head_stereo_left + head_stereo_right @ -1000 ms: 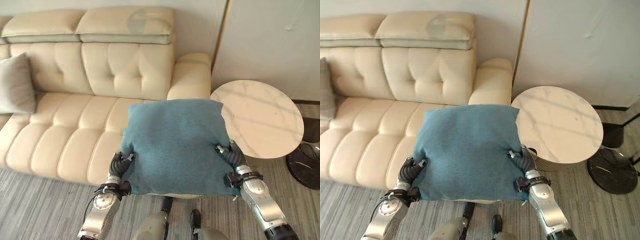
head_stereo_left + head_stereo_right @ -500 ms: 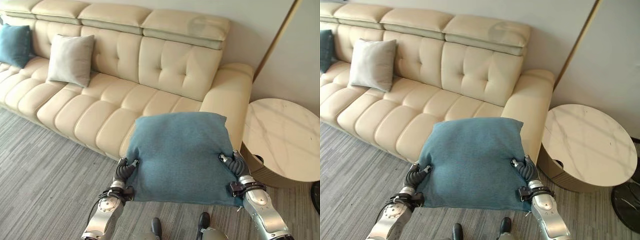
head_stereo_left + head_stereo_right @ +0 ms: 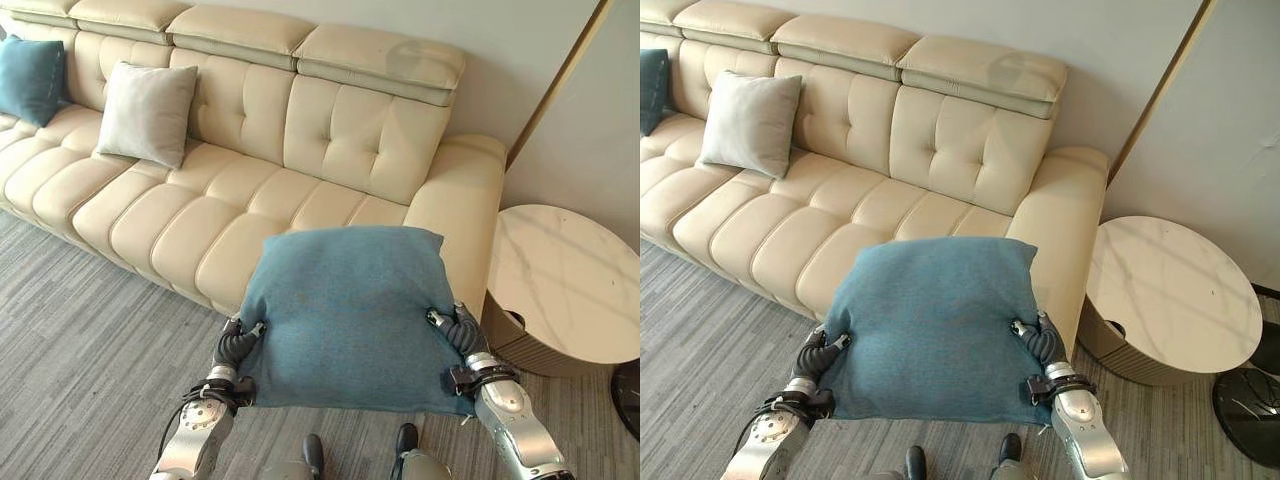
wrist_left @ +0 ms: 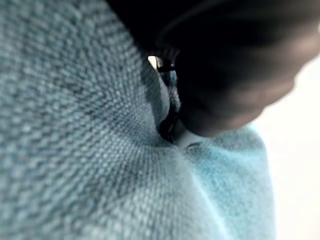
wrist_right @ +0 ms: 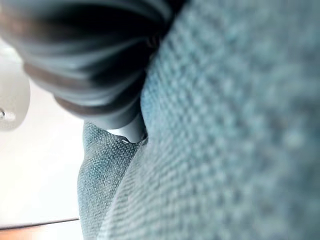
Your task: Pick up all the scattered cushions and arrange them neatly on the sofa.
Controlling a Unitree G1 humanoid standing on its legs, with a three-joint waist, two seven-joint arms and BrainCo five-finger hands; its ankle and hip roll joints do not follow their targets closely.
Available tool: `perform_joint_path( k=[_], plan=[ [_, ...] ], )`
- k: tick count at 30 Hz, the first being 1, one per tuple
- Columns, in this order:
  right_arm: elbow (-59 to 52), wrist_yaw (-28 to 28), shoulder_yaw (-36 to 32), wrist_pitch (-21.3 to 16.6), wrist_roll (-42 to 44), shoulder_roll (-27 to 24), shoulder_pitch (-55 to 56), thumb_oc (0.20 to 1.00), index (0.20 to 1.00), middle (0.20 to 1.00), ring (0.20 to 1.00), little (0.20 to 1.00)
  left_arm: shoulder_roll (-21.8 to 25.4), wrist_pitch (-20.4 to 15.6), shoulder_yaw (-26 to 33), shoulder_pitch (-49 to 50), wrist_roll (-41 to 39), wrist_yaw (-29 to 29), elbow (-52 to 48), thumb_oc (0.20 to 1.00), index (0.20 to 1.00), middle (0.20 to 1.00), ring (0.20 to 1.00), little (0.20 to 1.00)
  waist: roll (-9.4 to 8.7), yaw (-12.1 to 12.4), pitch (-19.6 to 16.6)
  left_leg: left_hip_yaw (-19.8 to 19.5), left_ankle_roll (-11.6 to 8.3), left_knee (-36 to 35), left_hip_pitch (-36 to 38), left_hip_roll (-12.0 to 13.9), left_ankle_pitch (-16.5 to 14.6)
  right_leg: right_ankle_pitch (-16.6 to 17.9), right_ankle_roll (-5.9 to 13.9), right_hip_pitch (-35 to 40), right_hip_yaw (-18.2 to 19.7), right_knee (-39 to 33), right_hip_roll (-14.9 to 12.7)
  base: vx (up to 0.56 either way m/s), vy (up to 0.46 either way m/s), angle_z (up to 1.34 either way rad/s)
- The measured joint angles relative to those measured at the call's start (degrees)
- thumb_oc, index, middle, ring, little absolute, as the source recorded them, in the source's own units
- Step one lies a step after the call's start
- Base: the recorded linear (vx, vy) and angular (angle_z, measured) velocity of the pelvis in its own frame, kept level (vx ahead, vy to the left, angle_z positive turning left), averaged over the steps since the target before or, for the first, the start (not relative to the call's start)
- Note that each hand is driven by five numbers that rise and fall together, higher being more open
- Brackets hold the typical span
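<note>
Bright, even daylight — wrist views blurred (too close)

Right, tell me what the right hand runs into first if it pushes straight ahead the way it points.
Apart from the blue cushion it grips, the right hand would probably meet the sofa's armrest first, though depth is hard to judge.

A home living room. A cream tufted leather sofa lines the wall beside a round marble side table. Grey carpet covers the floor.
</note>
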Motion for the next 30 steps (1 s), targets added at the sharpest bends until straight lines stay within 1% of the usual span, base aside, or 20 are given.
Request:
perform_joint_path(
  k=[3,5,6,9,10,11,12,13,15,16,17,18,20,22,23,25,26,27,29,30],
  plan=[
    [0.0,1.0,-0.2,0.0,0.1,-0.3,-0.4,0.200,0.200,0.200,0.200,0.200,0.2,0.0,-0.1,0.5,0.0,-0.1,0.0,0.200,0.200,0.200,0.200,0.200,-0.29,0.3,0.3,-1.1,0.98,-2.5,1.0,-0.5,1.7,-0.7,-2.37,-0.9,0.7,-1.5,4.8,0.16,0.063,0.26],
    [-0.1,1.5,0.3,0.0,1.0,-0.7,-0.9,0.200,0.200,0.200,0.200,0.200,-1.0,0.1,0.4,0.5,0.0,0.0,0.2,0.200,0.200,0.200,0.200,0.200,0.81,0.6,1.4,-2.8,1.56,-2.7,1.2,0.7,1.6,-2.5,-2.05,-4.6,1.7,5.0,7.9,0.19,0.045,0.20],
    [-0.3,1.5,0.1,0.0,1.0,-0.6,-0.6,0.200,0.200,0.200,0.200,0.200,-0.8,0.1,0.3,0.1,0.0,0.0,0.2,0.200,0.200,0.200,0.200,0.200,1.31,0.0,2.0,-4.6,1.41,-2.8,1.3,0.9,1.7,-3.2,-1.92,-5.3,1.7,4.5,9.8,0.18,0.025,0.55],
    [-0.2,1.5,-1.4,0.0,1.0,-1.2,0.6,0.200,0.200,0.200,0.200,0.200,-0.9,0.4,-1.0,-0.5,0.2,-0.3,0.3,0.200,0.200,0.200,0.200,0.200,0.30,-1.7,2.3,-8.8,0.38,-3.1,2.9,-0.9,0.6,-0.9,-1.90,-6.7,3.4,-0.7,10.5,0.22,-0.030,0.87],
    [-0.1,1.5,-2.2,0.0,1.0,-1.2,1.5,0.200,0.200,0.200,0.200,0.200,-1.3,0.4,-1.4,-0.4,0.2,-0.5,0.3,0.200,0.200,0.200,0.200,0.200,-0.11,-2.0,2.3,-9.9,-0.47,-3.0,4.0,-1.6,0.3,1.5,-2.73,-6.1,4.1,-2.3,10.3,0.23,-0.058,0.98],
    [0.1,1.4,-2.9,0.0,1.0,-1.4,2.6,0.200,0.200,0.200,0.200,0.200,-1.7,0.5,-2.4,-0.1,0.3,-0.6,0.3,0.200,0.200,0.200,0.200,0.200,0.47,-2.2,2.2,-11.8,-1.65,-3.0,5.5,-1.2,-0.3,3.8,-6.06,-3.5,2.7,-3.7,10.4,0.23,-0.059,0.75],
    [0.2,1.4,-2.8,0.0,1.0,-2.4,2.7,0.200,0.200,0.200,0.200,0.200,-1.8,0.5,-2.7,0.4,0.5,-0.7,-0.1,0.200,0.200,0.200,0.200,0.200,1.75,-2.1,2.0,-12.5,-2.71,-3.3,6.4,0.2,-1.0,2.9,-7.09,-1.9,1.6,-4.8,11.4,0.20,-0.073,0.74],
    [0.7,1.4,-2.8,0.0,1.0,-3.0,2.8,0.200,0.200,0.200,0.200,0.200,-1.5,0.7,-2.8,0.4,1.2,-1.3,-0.5,0.200,0.200,0.200,0.200,0.200,2.58,-2.2,1.9,-13.3,-4.52,-1.9,6.6,1.1,-1.7,2.9,-8.05,0.2,0.1,-6.1,12.2,0.12,-0.064,0.51],
    [0.8,1.4,-3.0,0.0,1.0,-3.1,2.2,0.200,0.200,0.200,0.200,0.200,-1.4,0.7,-2.7,0.1,1.2,-1.6,-1.4,0.200,0.200,0.200,0.200,0.200,2.39,-2.3,1.9,-12.5,-6.89,5.2,3.8,1.7,-2.8,2.5,-9.05,2.3,-0.7,-7.9,12.8,0.13,-0.061,0.40],
    [1.0,1.3,-3.1,0.0,1.0,-3.4,1.7,0.200,0.200,0.200,0.200,0.200,-1.4,0.8,-2.8,-0.9,1.2,-1.6,-0.9,0.200,0.200,0.200,0.200,0.200,1.69,-2.5,1.9,-10.9,-8.01,13.6,-0.6,1.2,-3.5,2.4,-9.86,3.2,-0.6,-9.2,12.6,0.07,-0.024,0.13],
    [1.0,0.9,-3.1,0.0,1.0,-3.4,1.2,0.200,0.200,0.200,0.200,0.200,-1.5,0.8,-2.7,-1.3,1.2,-1.6,-0.9,0.200,0.200,0.200,0.200,0.200,0.89,-2.2,2.0,-6.7,-8.48,23.9,-5.7,1.7,-3.6,3.6,-11.57,4.5,0.0,-11.2,12.6,0.07,-0.009,-0.25],
    [0.9,0.7,-3.0,0.0,1.0,-3.3,0.9,0.200,0.200,0.200,0.200,0.200,-1.5,0.8,-2.6,-0.8,1.1,-1.6,-0.8,0.200,0.200,0.200,0.200,0.200,0.49,-1.7,1.8,-5.3,-8.34,25.2,-6.4,1.9,-4.7,4.4,-12.90,5.5,0.7,-11.7,12.9,0.13,0.003,-0.47],
    [0.9,0.0,-3.1,-0.2,1.0,-3.2,0.9,0.200,0.200,0.200,0.200,0.200,-1.5,0.8,-2.7,-1.7,1.2,-1.8,-0.8,0.200,0.200,0.200,0.200,0.200,-0.56,-2.8,1.6,-4.9,-7.82,18.7,-7.8,2.3,-5.1,3.2,-11.56,8.5,1.6,-14.7,13.2,0.15,0.051,-0.28],
    [1.0,-0.6,-3.4,-0.2,1.0,-3.3,0.9,0.200,0.200,0.200,0.200,0.200,-1.5,0.8,-2.8,-2.5,1.2,-2.0,-0.8,0.200,0.200,0.200,0.200,0.200,-1.69,-2.7,1.5,-5.2,-7.39,9.9,-7.7,2.9,-4.7,3.6,-11.49,9.8,2.7,-15.8,13.8,0.11,0.106,-0.36],
    [1.0,-0.7,-3.6,-0.2,1.0,-3.3,1.0,0.200,0.200,0.200,0.200,0.200,-1.5,0.9,-3.0,-2.7,1.2,-2.0,-0.8,0.200,0.200,0.200,0.200,0.200,-1.74,-2.9,1.5,-6.0,-8.10,7.3,-8.2,3.3,-4.2,3.9,-11.96,10.4,3.1,-15.9,14.2,0.10,0.165,-0.39],
    [1.5,-1.0,-3.7,-0.2,1.0,-3.2,0.9,0.200,0.200,0.200,0.200,0.200,-1.6,1.0,-3.3,-3.3,1.2,-2.1,-0.8,0.200,0.200,0.200,0.200,0.200,-2.05,-2.9,1.3,-8.4,-8.63,3.0,-9.7,2.9,-2.2,3.4,-11.24,11.0,4.5,-16.4,14.6,0.09,0.173,-0.41],
    [2.7,-1.0,-4.2,-0.2,0.9,-2.8,0.1,0.200,0.200,0.200,0.200,0.200,-1.6,1.0,-3.2,-3.6,1.2,-2.1,-0.7,0.200,0.200,0.200,0.200,0.200,-2.07,-2.4,1.3,-11.9,-7.97,1.5,-11.6,1.7,-0.3,3.4,-11.29,11.3,6.8,-17.0,15.1,0.11,0.198,-0.90],
    [4.1,-1.0,-4.0,-0.2,0.8,-2.6,-0.9,0.200,0.200,0.200,0.200,0.200,-1.6,1.0,-3.2,-3.4,1.2,-1.8,-0.4,0.200,0.200,0.200,0.200,0.200,-1.86,-1.3,1.3,-13.5,-7.98,0.8,-11.6,1.4,1.5,3.5,-11.34,11.5,8.4,-16.6,15.4,0.19,0.305,-1.03],
    [4.2,-1.1,-4.1,-0.1,0.7,-2.8,0.0,0.200,0.200,0.200,0.200,0.200,-1.9,1.2,-4.0,-3.3,1.2,-1.8,0.0,0.200,0.200,0.200,0.200,0.200,0.08,-2.2,0.9,-13.3,-7.17,0.9,-10.3,1.8,3.4,2.9,-10.48,13.8,8.9,-17.3,16.0,0.18,0.293,-0.61],
    [4.2,-1.0,-4.8,0.0,0.3,-2.5,0.9,0.200,0.200,0.200,0.200,0.200,-1.9,1.1,-4.4,-3.1,1.2,-1.8,0.1,0.200,0.200,0.200,0.200,0.200,1.87,-2.8,0.5,-11.8,-6.32,-1.2,-6.8,2.7,5.5,0.6,-8.24,14.3,10.5,-15.6,16.2,0.18,0.327,-0.56]
  ],
)
